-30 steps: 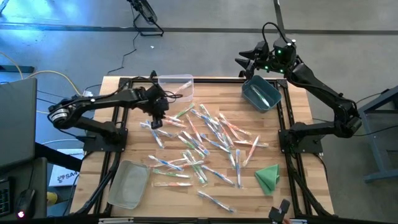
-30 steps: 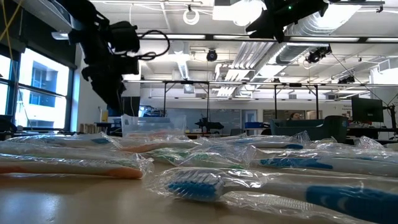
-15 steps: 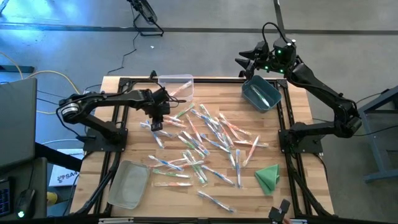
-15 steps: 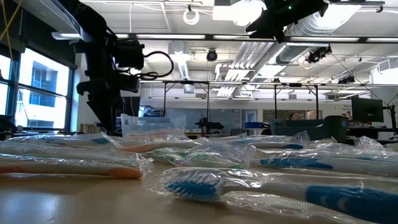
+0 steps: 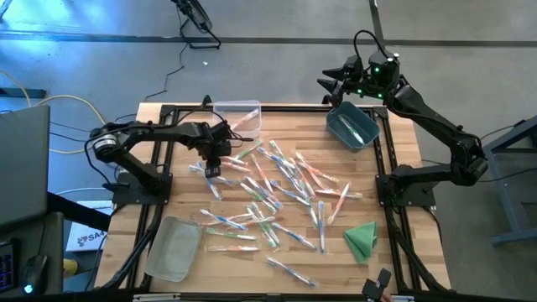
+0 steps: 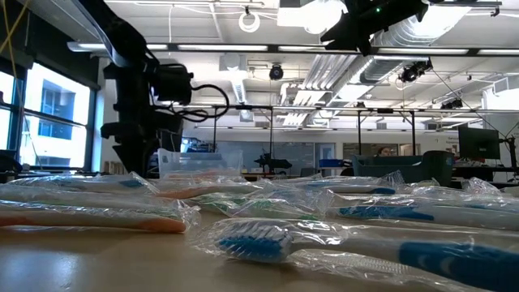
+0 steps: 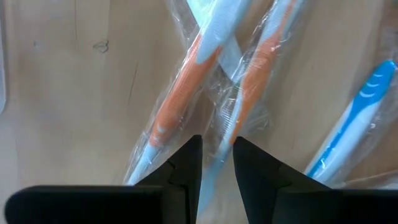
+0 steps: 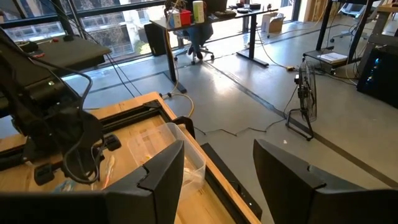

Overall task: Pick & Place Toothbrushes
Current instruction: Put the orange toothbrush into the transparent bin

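Several toothbrushes point(image 5: 277, 189) in clear wrappers lie scattered flat over the middle of the wooden table. My left gripper point(image 5: 211, 170) points down over the pile's left end, low above the table. In the left wrist view its fingers point(image 7: 216, 149) stand open with a narrow gap, astride the pale neck of an orange-and-white wrapped toothbrush point(image 7: 217, 127) that lies beside another orange one point(image 7: 177, 99). My right gripper point(image 5: 330, 84) hangs open, high over the table's far right corner, with nothing between its fingers point(image 8: 217, 168). My left gripper comes from above, pointing down, one fingertip point(image 7: 189, 152) on each side of the orange-and-white wrapped toothbrush. The toothbrush lies flat on the table. Whether the fingers touch it or its wrapper, I cannot tell.
A clear bin point(image 5: 237, 117) stands at the far edge just beyond my left gripper. A teal bin point(image 5: 352, 126) sits at the far right, below my right gripper. A clear tray point(image 5: 174, 247) lies near left, a folded green cloth point(image 5: 361, 239) near right.
My left gripper has come down toward the toothbrushes at the pile's left end and tipped more steeply downward. The toothbrushes lie as before.
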### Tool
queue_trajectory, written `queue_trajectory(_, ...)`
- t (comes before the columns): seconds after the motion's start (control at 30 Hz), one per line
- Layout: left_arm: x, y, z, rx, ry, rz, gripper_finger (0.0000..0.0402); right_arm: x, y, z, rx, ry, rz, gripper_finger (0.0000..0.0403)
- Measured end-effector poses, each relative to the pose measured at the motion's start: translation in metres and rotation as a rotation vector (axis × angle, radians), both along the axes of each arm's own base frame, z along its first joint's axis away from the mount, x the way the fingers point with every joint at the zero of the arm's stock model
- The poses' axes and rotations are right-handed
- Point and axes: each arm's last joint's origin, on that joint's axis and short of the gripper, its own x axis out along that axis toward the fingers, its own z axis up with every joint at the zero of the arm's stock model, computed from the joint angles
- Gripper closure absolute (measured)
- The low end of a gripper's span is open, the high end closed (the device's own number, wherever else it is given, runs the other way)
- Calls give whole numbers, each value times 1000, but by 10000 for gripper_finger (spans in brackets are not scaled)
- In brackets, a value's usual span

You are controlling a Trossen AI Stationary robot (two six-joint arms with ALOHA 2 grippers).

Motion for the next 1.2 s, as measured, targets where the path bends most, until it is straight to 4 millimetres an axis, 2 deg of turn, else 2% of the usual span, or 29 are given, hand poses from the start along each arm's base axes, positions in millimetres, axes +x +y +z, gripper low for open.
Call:
queue_trajectory(0.23,3,1,-5,-3,3,0,319,0,0,0,0,0,0,218)
queue_trajectory(0.5,1,1,-5,-10,15,1,390,0,0,0,0,0,0,218)
queue_trajectory(0.7,-2,-1,-4,-33,52,1,375,0,0,0,0,0,0,218)
queue_trajectory(0.87,1,0,7,-69,70,-20,392,0,0,0,0,0,0,218)
queue_trajectory(1.2,14,4,36,-136,3,-79,394,0,0,0,-8,4,1,218)
